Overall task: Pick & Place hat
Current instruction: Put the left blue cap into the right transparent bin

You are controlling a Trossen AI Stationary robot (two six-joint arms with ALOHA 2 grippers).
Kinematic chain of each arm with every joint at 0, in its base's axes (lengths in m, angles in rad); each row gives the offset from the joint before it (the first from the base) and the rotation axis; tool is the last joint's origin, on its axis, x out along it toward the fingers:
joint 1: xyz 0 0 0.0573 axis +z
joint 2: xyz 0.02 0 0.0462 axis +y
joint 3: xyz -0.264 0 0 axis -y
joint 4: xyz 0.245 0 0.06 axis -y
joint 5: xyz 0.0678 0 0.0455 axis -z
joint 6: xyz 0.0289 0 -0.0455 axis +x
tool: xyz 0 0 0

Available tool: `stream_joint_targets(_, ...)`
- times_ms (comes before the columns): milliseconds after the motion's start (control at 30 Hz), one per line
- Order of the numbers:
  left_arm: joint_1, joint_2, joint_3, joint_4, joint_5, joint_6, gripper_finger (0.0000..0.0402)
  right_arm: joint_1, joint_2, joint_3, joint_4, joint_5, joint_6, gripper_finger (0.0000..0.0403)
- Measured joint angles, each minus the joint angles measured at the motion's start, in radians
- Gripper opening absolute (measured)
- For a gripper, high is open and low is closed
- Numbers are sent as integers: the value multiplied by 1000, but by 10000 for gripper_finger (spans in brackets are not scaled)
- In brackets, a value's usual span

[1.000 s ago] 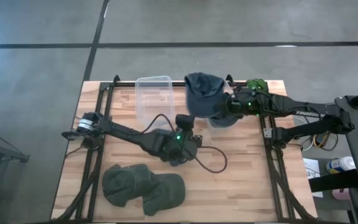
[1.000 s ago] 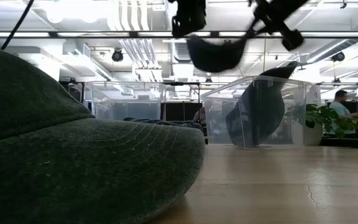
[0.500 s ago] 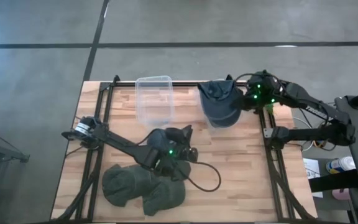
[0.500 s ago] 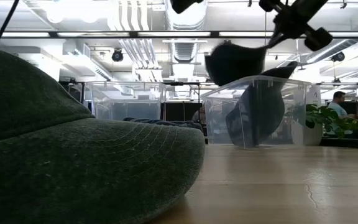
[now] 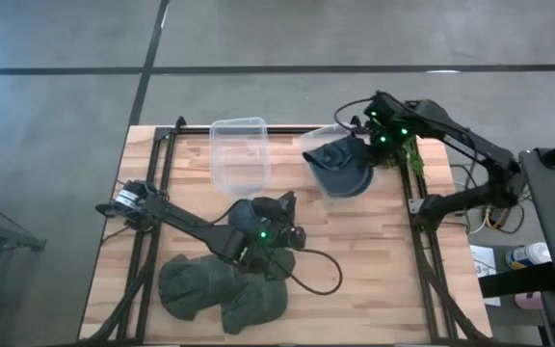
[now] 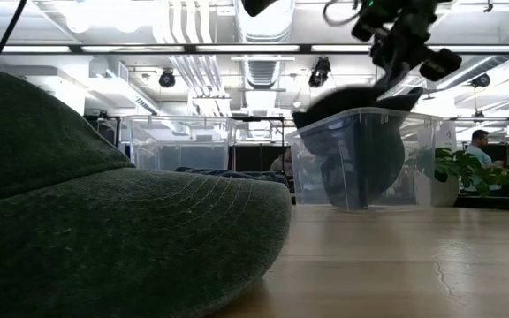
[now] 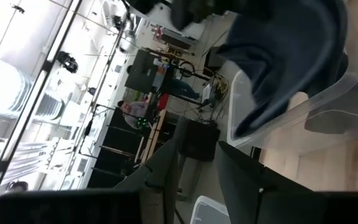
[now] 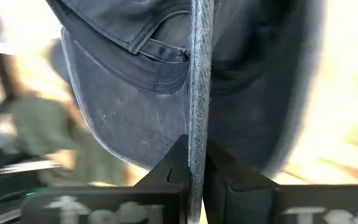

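Gripping the hat (image 5: 343, 166) by its brim, right gripper (image 5: 379, 145) has lowered it into the bin (image 5: 318, 146), upper right of frame; release is probably next; left gripper (image 5: 279, 224) waits mid-table, fingers apart.

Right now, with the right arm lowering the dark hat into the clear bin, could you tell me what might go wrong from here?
1. The right gripper pinches only the brim edge of the dark hat, which sits partly over the rim of the clear bin; released now, it may drape over the wall rather than drop in.
2. The bin already holds another hat, so room looks tight.
3. The left gripper hangs above the green hats, trailing a cable that could snag.
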Motion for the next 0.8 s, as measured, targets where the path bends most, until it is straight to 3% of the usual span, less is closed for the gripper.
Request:
stream_joint_targets(167, -8, -1, 0, 0, -59, -1, 103, -11, 103, 125, -191, 155, -129, 13)
stream_joint_targets(400, -6, -12, 0, 0, -59, -11, 103, -10, 196, 152, -245, -44, -155, 13)
stream_joint_targets(800, -3, -14, 0, 0, -59, -11, 103, -6, 246, 37, -247, -149, -178, 15)
